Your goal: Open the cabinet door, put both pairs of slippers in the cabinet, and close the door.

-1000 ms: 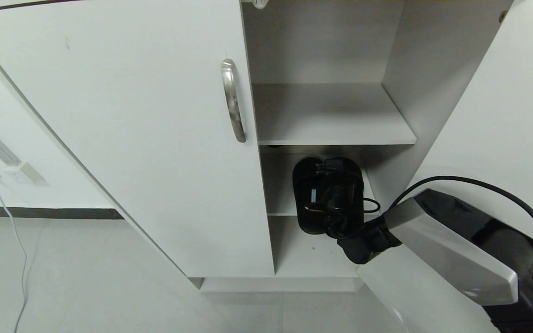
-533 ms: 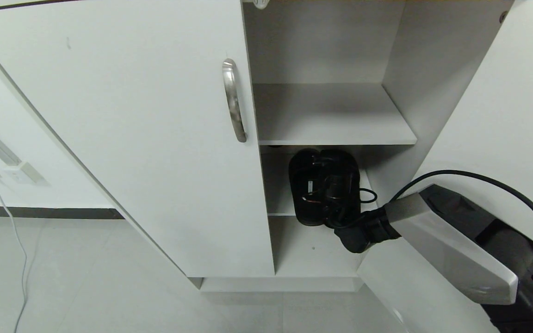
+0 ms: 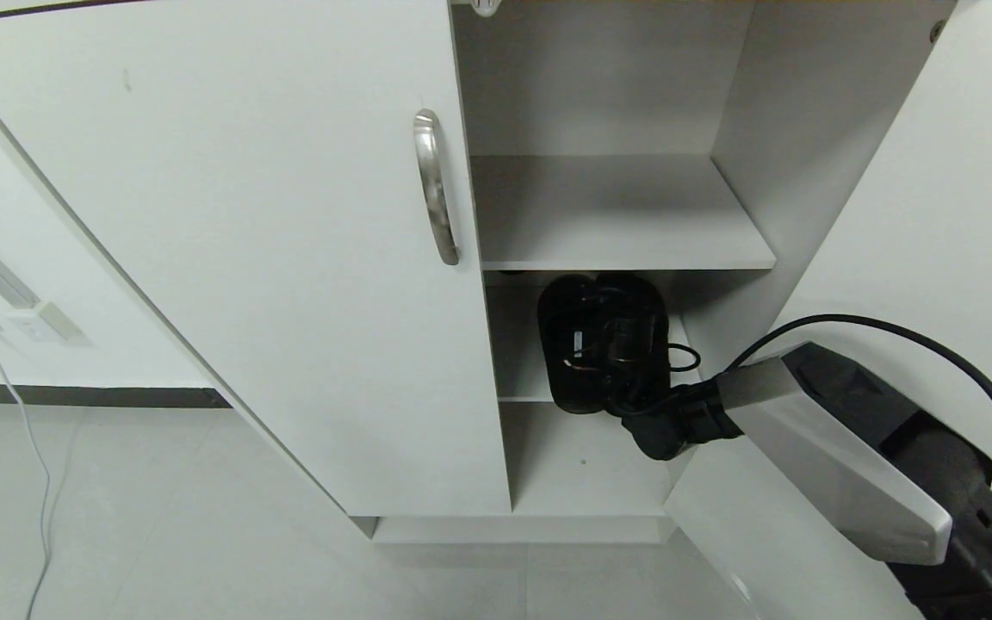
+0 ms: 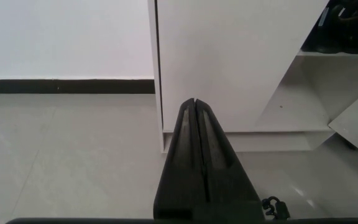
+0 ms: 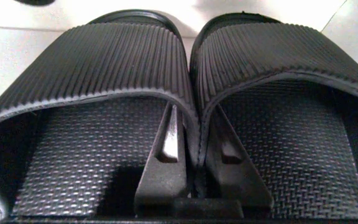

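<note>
A pair of black ribbed slippers [image 3: 604, 344] sits side by side at the front of the cabinet's lower shelf [image 3: 517, 383], heels over the shelf edge. My right gripper [image 5: 194, 149] is shut on the pair, its fingers [image 5: 169, 140] pinching the two adjoining inner walls together. In the head view the right gripper [image 3: 629, 392] is visible in front of the slippers. The same slippers [image 4: 344, 28] appear on the shelf in the left wrist view. My left gripper [image 4: 194, 102] hangs shut and empty over the floor in front of the cabinet base.
The left cabinet door [image 3: 246, 215] is closed, with a metal handle [image 3: 434, 185]. The right door [image 3: 935, 215] stands open beside my right arm. The upper shelf [image 3: 616, 207] and bottom compartment [image 3: 582, 465] are bare. A cable [image 3: 31, 448] trails from a wall socket.
My right gripper has moved the slippers slightly up and deeper into the cabinet, further onto the lower shelf. In the last half second they barely shifted.
</note>
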`<state>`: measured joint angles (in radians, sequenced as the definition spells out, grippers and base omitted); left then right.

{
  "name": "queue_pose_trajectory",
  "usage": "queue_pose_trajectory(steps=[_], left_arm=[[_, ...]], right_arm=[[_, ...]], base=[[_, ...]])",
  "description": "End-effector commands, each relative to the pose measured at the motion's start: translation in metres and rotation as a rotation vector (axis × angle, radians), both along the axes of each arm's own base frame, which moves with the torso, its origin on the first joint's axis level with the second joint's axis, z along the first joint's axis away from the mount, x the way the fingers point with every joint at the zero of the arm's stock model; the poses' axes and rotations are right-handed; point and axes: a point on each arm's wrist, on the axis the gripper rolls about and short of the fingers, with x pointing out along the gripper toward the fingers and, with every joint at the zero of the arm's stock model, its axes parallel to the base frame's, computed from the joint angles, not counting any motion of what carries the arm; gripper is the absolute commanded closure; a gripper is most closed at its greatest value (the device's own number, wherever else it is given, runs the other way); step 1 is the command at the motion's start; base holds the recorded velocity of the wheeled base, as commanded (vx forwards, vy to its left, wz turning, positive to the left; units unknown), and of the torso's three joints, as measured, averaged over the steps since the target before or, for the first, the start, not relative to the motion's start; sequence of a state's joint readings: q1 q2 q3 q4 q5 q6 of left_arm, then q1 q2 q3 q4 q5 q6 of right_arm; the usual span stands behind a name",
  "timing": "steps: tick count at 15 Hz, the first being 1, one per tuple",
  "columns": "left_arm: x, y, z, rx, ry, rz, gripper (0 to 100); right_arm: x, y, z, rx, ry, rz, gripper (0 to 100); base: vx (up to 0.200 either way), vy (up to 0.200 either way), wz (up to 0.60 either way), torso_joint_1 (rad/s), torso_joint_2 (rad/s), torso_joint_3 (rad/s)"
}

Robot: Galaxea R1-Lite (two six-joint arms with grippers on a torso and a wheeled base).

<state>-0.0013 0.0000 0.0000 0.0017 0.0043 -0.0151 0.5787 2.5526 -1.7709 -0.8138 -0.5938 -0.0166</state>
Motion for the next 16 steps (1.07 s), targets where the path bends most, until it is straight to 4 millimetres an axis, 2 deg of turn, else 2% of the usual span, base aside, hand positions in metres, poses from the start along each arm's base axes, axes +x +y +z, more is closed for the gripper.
queue_pose_trajectory(steps=[1, 9, 10, 13, 16], left_arm=[[0.0, 0.0, 0.0, 0.0, 0.0, 0.0, 100], [0.0, 0.0, 0.0, 0.001, 0.001, 0.0, 100], [0.0, 0.0, 0.0, 0.001, 0.001, 0.0, 100], [0.0, 0.0, 0.0, 0.001, 0.001, 0.002, 100], [0.0, 0.0, 0.0, 0.001, 0.001, 0.002, 100]], right_arm=[[0.001, 0.0, -0.005, -0.005, 0.008, 0.0, 100], [0.003, 0.0, -0.012, -0.01, 0.017, -0.003, 100], [0.004, 0.0, -0.015, -0.011, 0.02, -0.003, 0], [0.0, 0.0, -0.015, -0.014, 0.028, -0.002, 0], [-0.016, -0.007, -0.013, -0.022, 0.04, 0.004, 0]], base=[[0.0, 0.0, 0.0, 0.0, 0.0, 0.0], [0.0, 0.0, 0.0, 0.0, 0.0, 0.0], [0.0, 0.0, 0.0, 0.0, 0.0, 0.0], [0.0, 0.0, 0.0, 0.0, 0.0, 0.0], [0.0, 0.0, 0.0, 0.0, 0.0, 0.0]])
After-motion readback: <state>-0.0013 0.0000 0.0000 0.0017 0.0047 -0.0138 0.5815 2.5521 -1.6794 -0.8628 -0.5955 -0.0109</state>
